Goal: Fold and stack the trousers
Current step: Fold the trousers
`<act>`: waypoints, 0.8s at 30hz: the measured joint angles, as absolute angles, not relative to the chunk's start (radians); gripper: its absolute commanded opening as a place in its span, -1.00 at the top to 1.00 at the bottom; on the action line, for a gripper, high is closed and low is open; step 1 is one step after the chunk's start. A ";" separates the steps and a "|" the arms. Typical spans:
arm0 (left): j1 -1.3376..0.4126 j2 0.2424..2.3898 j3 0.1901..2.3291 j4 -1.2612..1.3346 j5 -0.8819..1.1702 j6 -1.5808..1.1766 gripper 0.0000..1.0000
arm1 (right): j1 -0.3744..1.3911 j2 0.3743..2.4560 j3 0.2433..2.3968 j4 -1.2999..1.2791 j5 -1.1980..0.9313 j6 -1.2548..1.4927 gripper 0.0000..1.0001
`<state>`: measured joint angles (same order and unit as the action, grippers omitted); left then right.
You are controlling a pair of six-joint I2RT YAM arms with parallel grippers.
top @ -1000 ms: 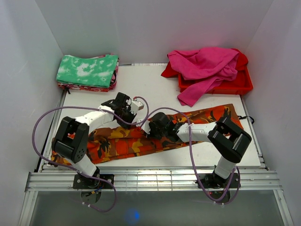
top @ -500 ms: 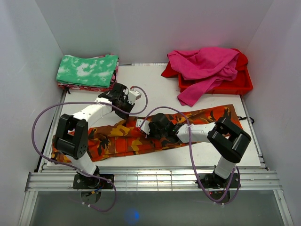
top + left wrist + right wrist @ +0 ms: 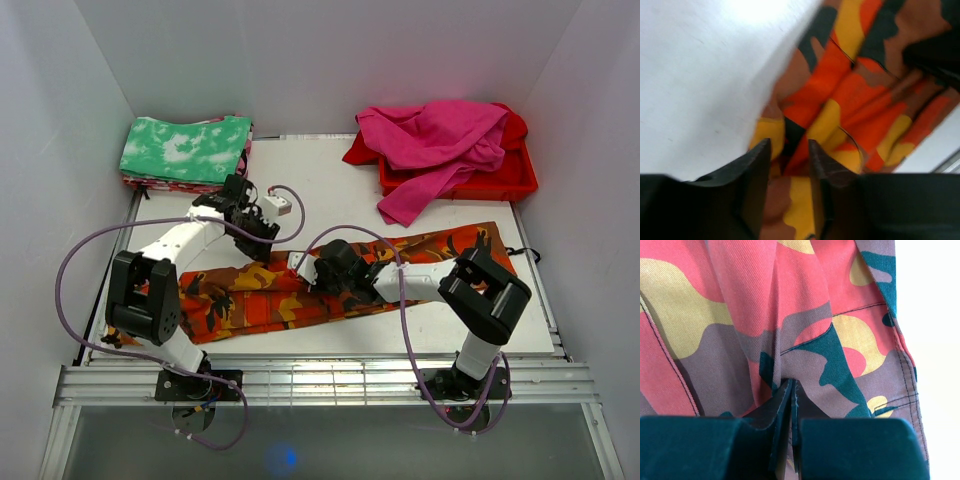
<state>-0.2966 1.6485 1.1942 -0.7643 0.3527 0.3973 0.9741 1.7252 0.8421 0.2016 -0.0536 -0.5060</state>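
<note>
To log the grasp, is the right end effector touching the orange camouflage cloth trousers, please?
Touching: right wrist view shows the right end effector pinching the trousers.

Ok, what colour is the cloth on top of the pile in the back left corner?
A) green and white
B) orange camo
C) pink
A: the cloth lying on top of the pile is green with white blotches.

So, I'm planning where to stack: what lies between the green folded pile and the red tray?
Nothing: bare white table between the green pile and red tray, in the top view.
</note>
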 measured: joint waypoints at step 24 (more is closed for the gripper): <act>-0.302 1.480 0.865 -0.805 0.419 0.400 0.15 | 0.966 1.685 0.959 0.051 -0.199 -0.311 0.63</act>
